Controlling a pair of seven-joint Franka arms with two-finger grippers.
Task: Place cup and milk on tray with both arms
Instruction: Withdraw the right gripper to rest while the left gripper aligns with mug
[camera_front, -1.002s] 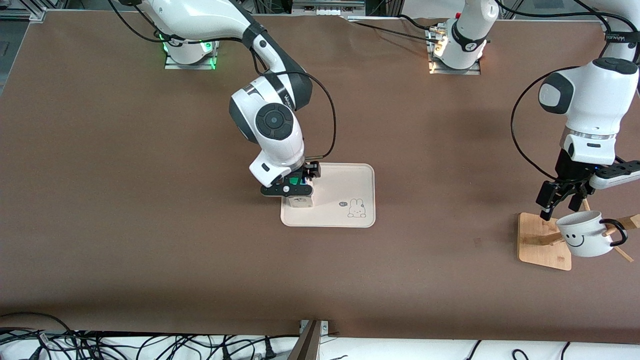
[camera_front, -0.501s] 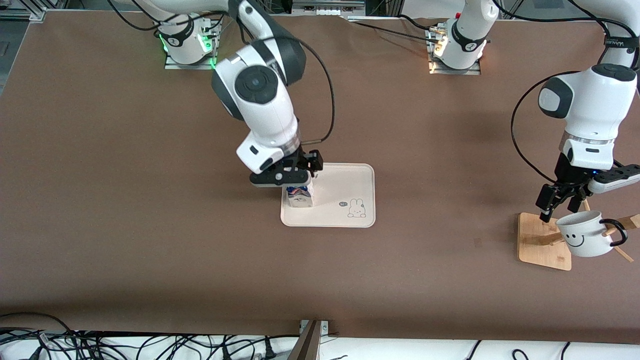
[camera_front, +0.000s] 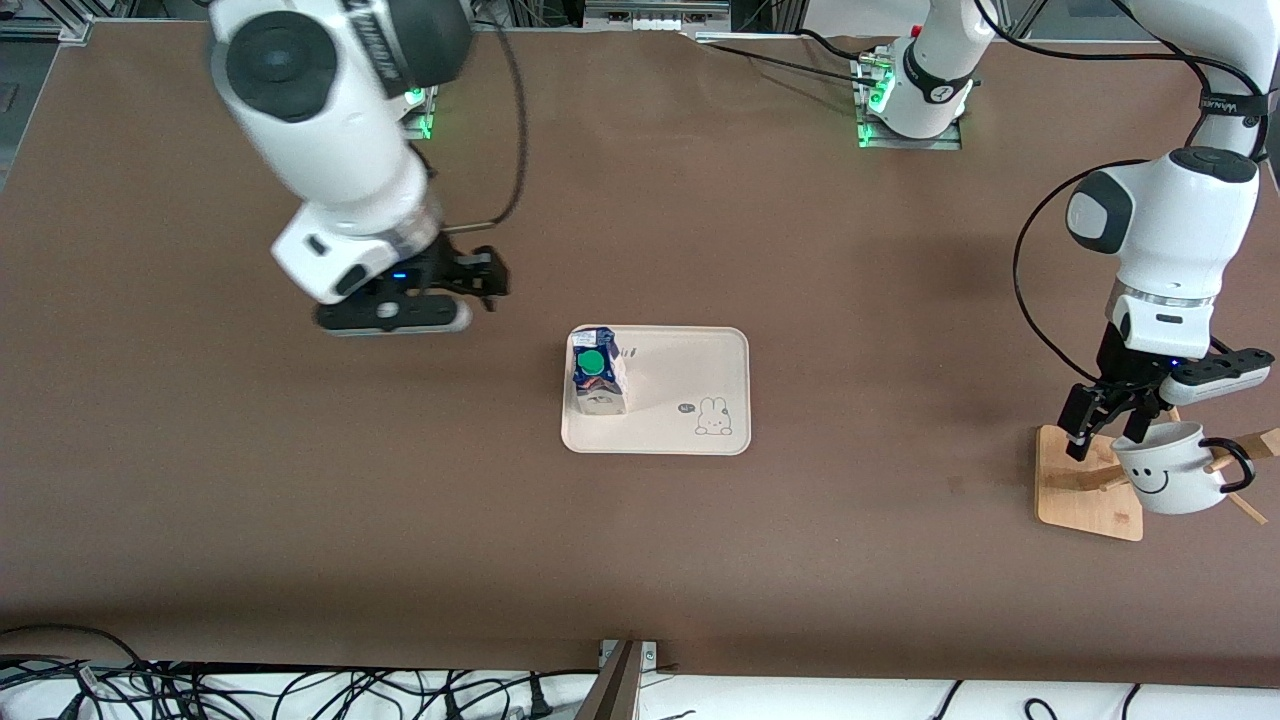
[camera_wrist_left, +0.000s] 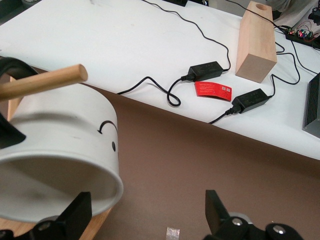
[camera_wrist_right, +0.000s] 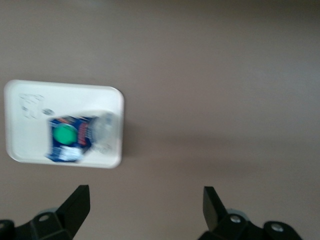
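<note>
The milk (camera_front: 597, 381) stands upright on the tray (camera_front: 690, 375), at the tray's end toward the right arm, its green cap showing from above; a second ago the right pincer (camera_front: 470, 290) was closed around it there, half a second ago it was just lifting off the carton's top, and now it has let go and swung well clear; it hangs over bare worktop (camera_front: 640, 560) well apart from the tray, toward the right arm's end, its fingers spread and holding nothing; the right wrist view shows the carton (camera_wrist_right: 70, 138) alone on the tray (camera_wrist_right: 30, 110). That reads as the milk's half of the task done.

The cup (camera_front: 1172, 466) is not on the tray; it hangs tilted on a peg of the wooden rack (camera_front: 1085, 490), well apart from the tray toward the left arm's end of the worktop; it has not shifted over the last second. The left pincer (camera_front: 1105, 425) has eased lower and now sits at the cup's rim, fingers spread, one finger (camera_wrist_left: 75, 212) appearing to be just inside the mouth of the cup (camera_wrist_left: 60, 145); nothing is pinched yet. By my judgement the remaining work is closing on that rim, lifting the cup off its peg (camera_wrist_left: 42, 82) and carrying it to the bare stretch of tray beside the milk.
</note>
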